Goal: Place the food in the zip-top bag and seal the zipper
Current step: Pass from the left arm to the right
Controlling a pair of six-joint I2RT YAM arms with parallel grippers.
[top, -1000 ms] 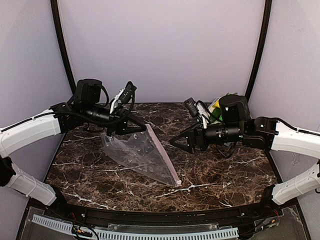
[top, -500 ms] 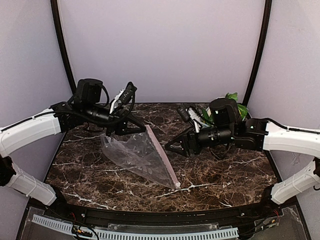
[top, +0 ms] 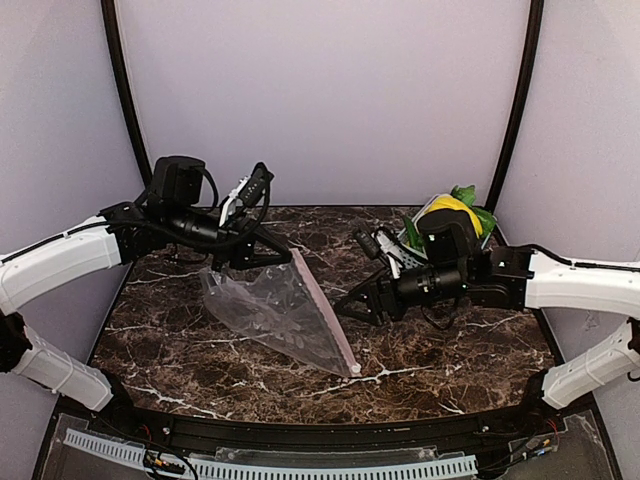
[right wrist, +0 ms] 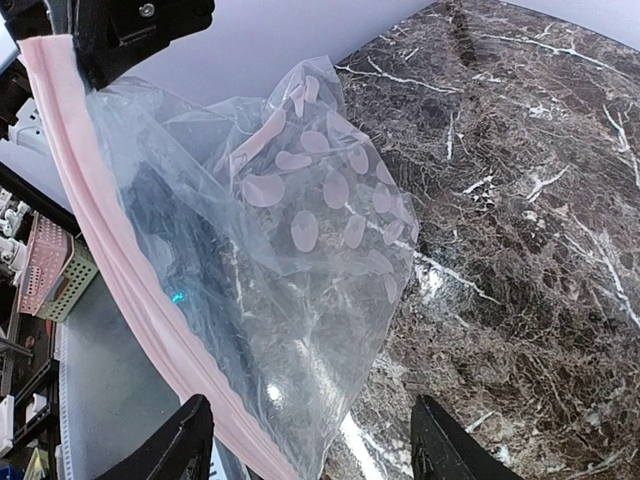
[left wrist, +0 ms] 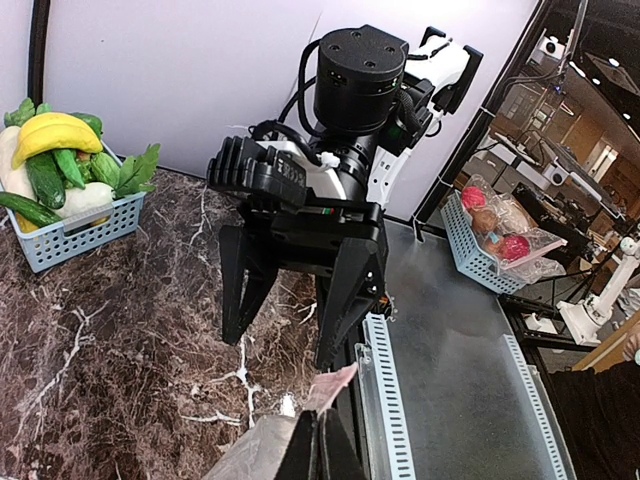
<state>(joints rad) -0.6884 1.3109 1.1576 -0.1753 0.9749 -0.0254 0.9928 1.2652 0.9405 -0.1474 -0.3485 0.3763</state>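
Observation:
The clear spotted zip-top bag (top: 275, 312) hangs slanting over the marble table, its lower corner near the front. My left gripper (top: 283, 258) is shut on the upper end of its pink zipper (top: 325, 312); in the left wrist view the fingers (left wrist: 322, 445) pinch that strip (left wrist: 335, 385). Just right of the zipper my right gripper (top: 350, 308) is open, its jaws facing the bag. In the right wrist view the bag (right wrist: 300, 250) and zipper (right wrist: 120, 270) fill the space ahead of the open jaws (right wrist: 310, 455). The food, with a yellow banana (top: 452, 205) on top, sits behind my right arm.
A blue-grey slatted basket (left wrist: 70, 230) at the back right corner holds the banana (left wrist: 50, 135), cucumbers and leafy greens. Off the table's front, a perforated rail (left wrist: 385, 400) and a second basket (left wrist: 480, 255) with red fruits show.
My right arm has moved left and forward toward the bag's zipper edge, uncovering the food basket behind it, and its jaws have narrowed somewhat. The left gripper and bag have stayed put.

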